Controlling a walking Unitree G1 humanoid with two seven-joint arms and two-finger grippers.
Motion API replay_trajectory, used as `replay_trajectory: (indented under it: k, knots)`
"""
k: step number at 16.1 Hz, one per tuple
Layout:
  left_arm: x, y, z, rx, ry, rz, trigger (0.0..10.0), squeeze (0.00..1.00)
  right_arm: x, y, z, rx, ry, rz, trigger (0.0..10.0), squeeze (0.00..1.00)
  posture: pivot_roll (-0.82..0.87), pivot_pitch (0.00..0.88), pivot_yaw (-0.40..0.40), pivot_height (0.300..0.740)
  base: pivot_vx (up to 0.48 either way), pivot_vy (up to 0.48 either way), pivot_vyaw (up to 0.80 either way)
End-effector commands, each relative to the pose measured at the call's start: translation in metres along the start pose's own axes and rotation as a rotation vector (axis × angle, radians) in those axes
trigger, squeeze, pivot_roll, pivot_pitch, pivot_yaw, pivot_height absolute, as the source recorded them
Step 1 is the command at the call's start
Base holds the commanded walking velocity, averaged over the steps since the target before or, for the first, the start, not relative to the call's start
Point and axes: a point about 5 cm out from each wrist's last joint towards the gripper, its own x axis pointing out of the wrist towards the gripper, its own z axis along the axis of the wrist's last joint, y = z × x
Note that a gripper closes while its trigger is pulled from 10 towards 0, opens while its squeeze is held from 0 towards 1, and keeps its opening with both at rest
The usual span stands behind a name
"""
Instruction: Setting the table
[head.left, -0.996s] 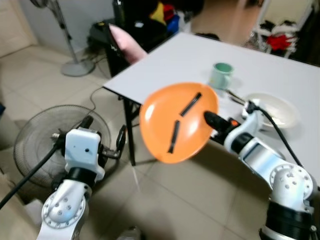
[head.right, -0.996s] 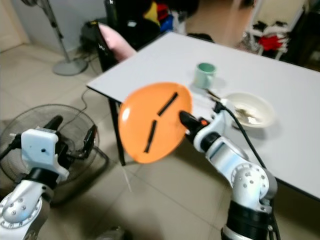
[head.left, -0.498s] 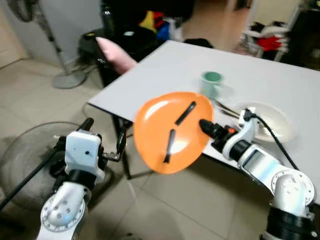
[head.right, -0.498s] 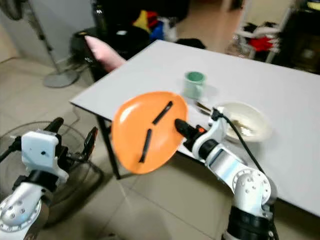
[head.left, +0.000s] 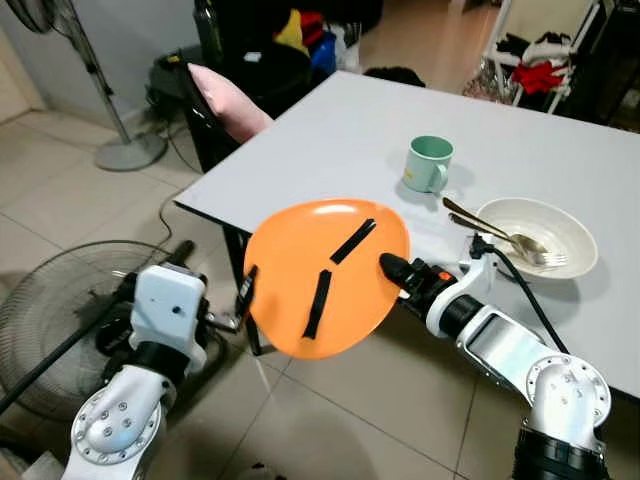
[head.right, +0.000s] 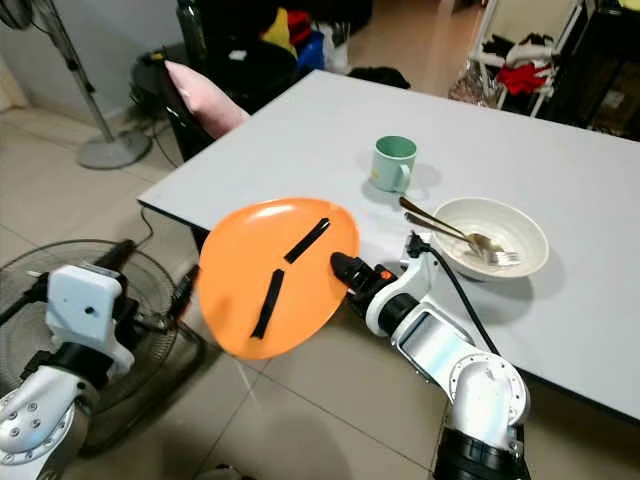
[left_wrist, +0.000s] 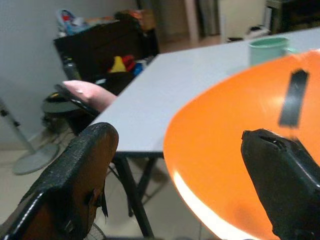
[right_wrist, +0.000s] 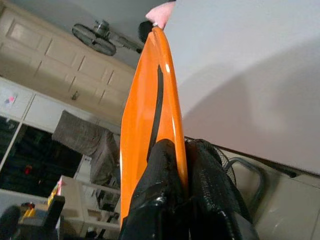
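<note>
Right end effector (head.left: 392, 268) is clamped on the rim of the orange plate (head.left: 325, 277); in the right wrist view both black fingers (right_wrist: 160, 165) pinch the plate edge between them, one on each face. I am carrying the plate tilted, nearly on edge, off the near corner of the worktop (head.left: 340, 130) and above the tiled floor (head.left: 340, 420), not yet over the white surface.

Change over the last second: the whole scene has shifted in both eye views, so my camera moved with the walk and the worktop now reads closer and sharper. The plate sits lower in view than it did and has drifted toward my left, with its two black strips now turned a little more square to the camera. The grip itself looks unchanged.

Judgement: I am closing on the worktop with the plate secure; what remains is to swing it over the bare near part of the surface, level it and set it down.

Left end effector (head.left: 245, 290) hangs just beside the plate's left edge, its two fingers (left_wrist: 75, 175) standing well apart and holding nothing; the left wrist view looks past them onto the plate's orange face.

Already laid on the worktop: the white bowl (head.left: 545, 215) with a spoon (head.left: 485, 228) and fork across it, and, near it, the green mug (head.left: 428, 163), upright. A floor fan (head.left: 60, 300) lies on the floor behind my left arm.
</note>
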Motion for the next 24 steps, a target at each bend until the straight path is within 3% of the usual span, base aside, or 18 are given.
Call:
replay_trajectory:
  k: [1, 6, 10, 14, 22, 24]
  knots:
    - [-0.002, -0.004, 0.001, -0.006, 0.007, -0.052, 10.0, 0.0, -0.002, 0.003, -0.003, 0.074, -0.053, 0.016, 10.0, 0.0, -0.03, 0.032, 0.048, 0.74, 0.0, 0.0, 0.0]
    - [-0.002, -0.01, 0.001, -0.03, 0.019, -0.132, 10.0, 0.0, 0.001, -0.016, 0.005, 0.201, -0.162, -0.084, 10.0, 0.0, -0.03, 0.033, 0.06, 0.74, 0.0, 0.0, 0.0]
    - [0.0, -0.008, 0.0, -0.025, 0.022, -0.138, 10.0, 0.0, 0.023, -0.021, 0.006, 0.238, -0.162, -0.12, 10.0, 0.0, -0.02, 0.034, 0.064, 0.74, 0.0, 0.0, 0.0]
    - [-0.002, -0.005, 0.001, -0.013, 0.023, -0.138, 10.0, 0.0, 0.038, -0.039, 0.011, 0.37, -0.231, -0.234, 10.0, 0.0, -0.01, 0.034, 0.055, 0.74, 0.0, 0.0, 0.0]
    - [0.002, -0.009, 0.004, -0.008, 0.009, -0.175, 10.0, 0.0, 0.044, -0.053, 0.026, 0.418, -0.353, -0.329, 10.0, 0.0, -0.02, 0.034, 0.059, 0.74, 0.0, 0.0, 0.0]
    - [0.003, -0.015, 0.004, -0.014, 0.01, -0.227, 10.0, 0.0, 0.046, -0.06, 0.03, 0.423, -0.394, -0.375, 10.0, 0.0, -0.01, 0.033, 0.06, 0.74, 0.0, 0.0, 0.0]
